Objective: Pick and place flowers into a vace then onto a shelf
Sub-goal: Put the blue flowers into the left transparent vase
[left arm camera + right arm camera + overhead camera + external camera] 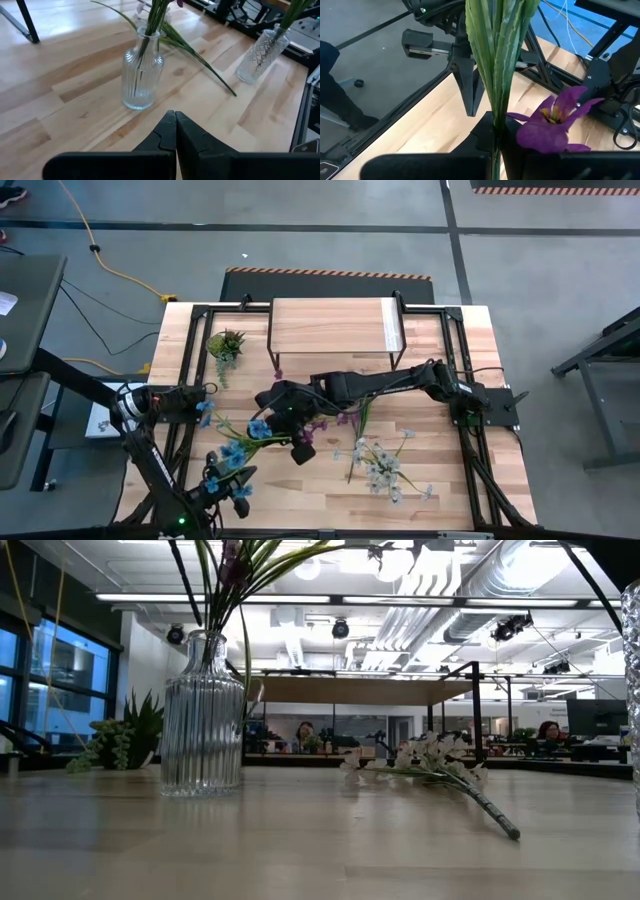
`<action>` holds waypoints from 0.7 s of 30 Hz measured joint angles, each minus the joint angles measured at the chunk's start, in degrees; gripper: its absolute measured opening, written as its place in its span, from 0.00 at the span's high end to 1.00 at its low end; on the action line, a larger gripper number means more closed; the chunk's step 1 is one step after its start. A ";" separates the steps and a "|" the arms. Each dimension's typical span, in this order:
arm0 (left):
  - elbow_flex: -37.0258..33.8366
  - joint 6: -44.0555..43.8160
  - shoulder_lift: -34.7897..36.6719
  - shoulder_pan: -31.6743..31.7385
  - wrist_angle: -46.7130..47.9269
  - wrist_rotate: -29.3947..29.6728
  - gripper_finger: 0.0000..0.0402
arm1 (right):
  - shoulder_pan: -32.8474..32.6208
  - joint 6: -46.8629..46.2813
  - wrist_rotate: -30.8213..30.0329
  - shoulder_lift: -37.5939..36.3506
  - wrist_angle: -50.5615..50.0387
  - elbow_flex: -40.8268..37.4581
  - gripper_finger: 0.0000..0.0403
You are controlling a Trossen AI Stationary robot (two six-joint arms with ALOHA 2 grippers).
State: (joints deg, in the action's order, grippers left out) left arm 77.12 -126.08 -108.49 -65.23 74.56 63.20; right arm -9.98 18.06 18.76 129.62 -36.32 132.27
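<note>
Flowers, purple spray: its green stems are entering the neck of the ribbed vase. I am seeing that vase standing upright on the surface, in front of the shelf. White spray is lying flat on the surface right of the vase, apart from it. Blue spray is held up by its stems in my right gripper, left of the vase. Second vase, diamond-cut, is standing near the surface's edge, holding green stems. My left gripper is hovering with fingers pressed together, holding nothing, pointed toward the ribbed vase. Potted plant is sitting left of the shelf.
</note>
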 joint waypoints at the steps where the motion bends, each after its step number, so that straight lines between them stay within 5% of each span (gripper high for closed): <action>1: 0.00 0.00 0.00 0.03 0.00 0.13 0.91 | 0.00 -0.02 0.00 0.00 0.13 0.00 0.97; 21: 0.00 0.02 -0.02 0.02 -0.12 1.97 0.91 | -0.29 0.15 -2.29 0.02 -0.68 0.00 0.98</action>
State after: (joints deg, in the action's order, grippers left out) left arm 77.12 -126.06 -108.51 -65.21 74.45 65.17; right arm -10.27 18.21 16.47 129.64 -37.01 132.27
